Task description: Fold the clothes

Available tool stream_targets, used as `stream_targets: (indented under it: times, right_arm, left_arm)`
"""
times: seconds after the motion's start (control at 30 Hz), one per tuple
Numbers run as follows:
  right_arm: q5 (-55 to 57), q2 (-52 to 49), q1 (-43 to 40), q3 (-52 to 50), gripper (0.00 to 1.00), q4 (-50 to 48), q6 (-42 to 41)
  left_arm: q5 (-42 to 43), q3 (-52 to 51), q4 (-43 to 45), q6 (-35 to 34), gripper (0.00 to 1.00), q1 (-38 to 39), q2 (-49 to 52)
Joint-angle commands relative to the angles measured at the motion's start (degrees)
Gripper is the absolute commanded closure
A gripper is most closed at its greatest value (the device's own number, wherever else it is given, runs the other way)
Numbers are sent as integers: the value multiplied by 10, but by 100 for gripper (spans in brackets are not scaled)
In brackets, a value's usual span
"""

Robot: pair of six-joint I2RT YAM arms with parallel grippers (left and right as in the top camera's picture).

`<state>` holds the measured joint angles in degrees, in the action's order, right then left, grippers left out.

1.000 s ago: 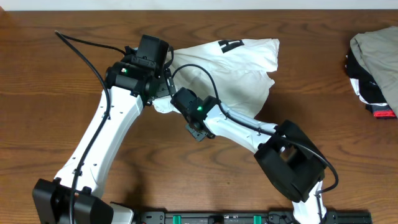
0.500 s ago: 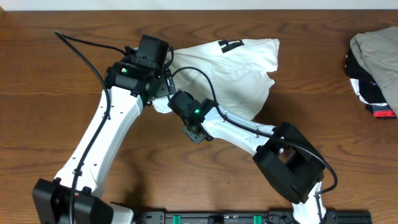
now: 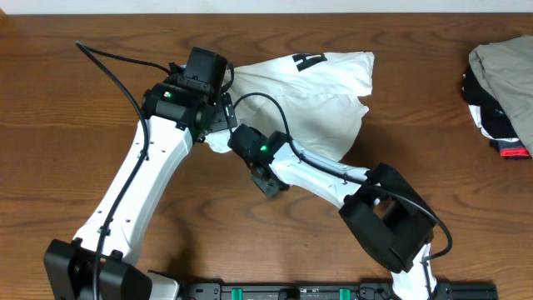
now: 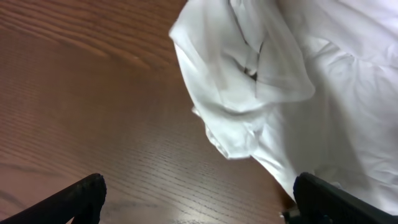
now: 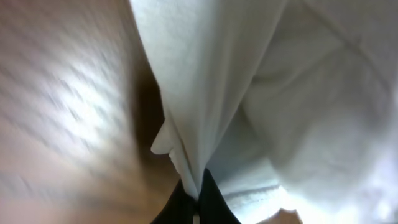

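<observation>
Two arms lean in over your wide brown wooden table (image 3: 67, 100), the left arm (image 3: 137, 192) rising from the near left corner and the right arm (image 3: 333, 175) crossing from the near right, and they meet at the same spot. Your white T-shirt (image 3: 308, 100) lies bunched and wrinkled on the far middle of the table, drawn towards a narrower end at its near left, where both wrists sit close together. A heap of clothes (image 3: 504, 92) in beige-grey, black and red sits at the far right edge, well apart from the T-shirt. On the far edge of the T-shirt you can see part of its black lettering (image 3: 306, 60). Your left gripper (image 4: 198, 183) hangs above that near left end with its fingers (image 4: 87, 193) spread wide and holding nothing; between them you see bare wood and a crumpled flap of white cloth. Your right gripper (image 5: 196, 199) is pinched tight on a thin fold of the T-shirt, the cloth running straight down into its dark fingertips (image 5: 211, 202), which meet with no gap.
</observation>
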<state>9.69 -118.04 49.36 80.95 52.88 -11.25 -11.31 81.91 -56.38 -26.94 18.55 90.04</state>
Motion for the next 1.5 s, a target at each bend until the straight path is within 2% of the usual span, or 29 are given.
stream_targets:
  times: [0.0,0.1,0.4,0.67,0.97,1.03,1.17,1.23,1.47]
  right_arm:
    - [7,23,4,30,99,51,-49]
    - [-7,42,4,41,99,111,-64]
    - [-106,94,4,42,99,201,-68]
    - [-106,122,4,42,99,298,-97]
    - [-114,126,6,42,98,353,-93]
    - [-114,126,5,42,83,343,-93]
    - [-112,126,4,42,36,338,-93]
    - [-112,126,3,42,20,334,-93]
    - [-93,126,-25,42,12,295,-93]
  left_arm:
    - [2,-5,-2,4,2,1,3]
    - [2,-5,-2,4,2,1,3]
    - [2,-5,-3,4,2,1,3]
    - [2,-5,-4,4,2,1,3]
    - [2,-5,-6,13,2,1,3]
    - [2,-5,-6,15,2,1,3]
    - [2,-5,-7,15,2,1,3]
    - [2,-5,-9,15,2,1,3]
    - [24,-5,-26,19,2,1,3]
